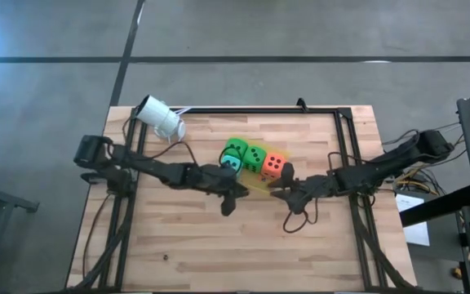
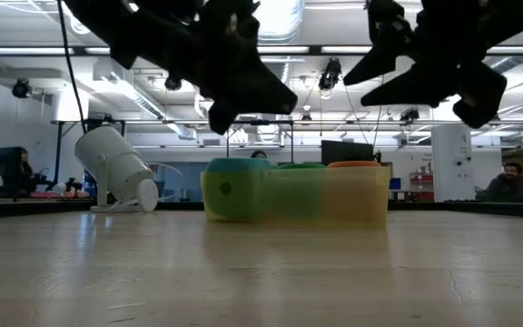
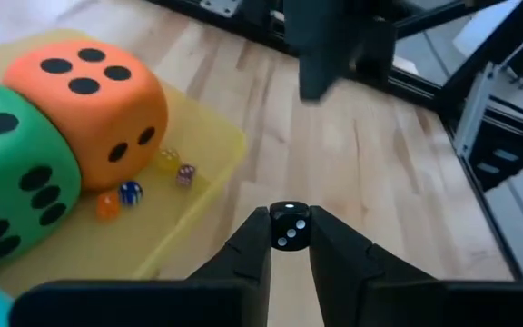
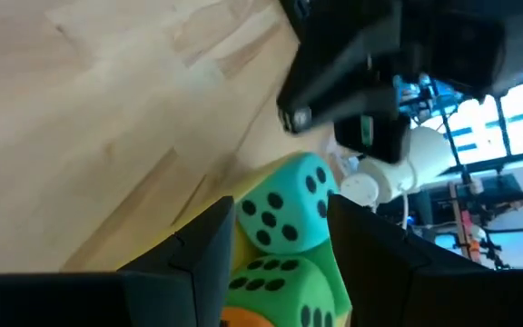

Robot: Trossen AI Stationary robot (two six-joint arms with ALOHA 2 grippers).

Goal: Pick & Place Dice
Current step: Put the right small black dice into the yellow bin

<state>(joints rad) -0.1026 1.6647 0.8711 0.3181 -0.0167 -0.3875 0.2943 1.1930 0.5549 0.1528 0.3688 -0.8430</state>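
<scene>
Small black die (image 3: 290, 226) pinched in left gripper (image 3: 290, 238): bring to right gripper, hand over; right gripper (image 4: 280, 238) spread, empty.

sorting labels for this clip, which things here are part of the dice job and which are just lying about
Job: small black die in the left gripper; yellow tray; small dice in it.

Lying about: big foam dice, white camera.
</scene>
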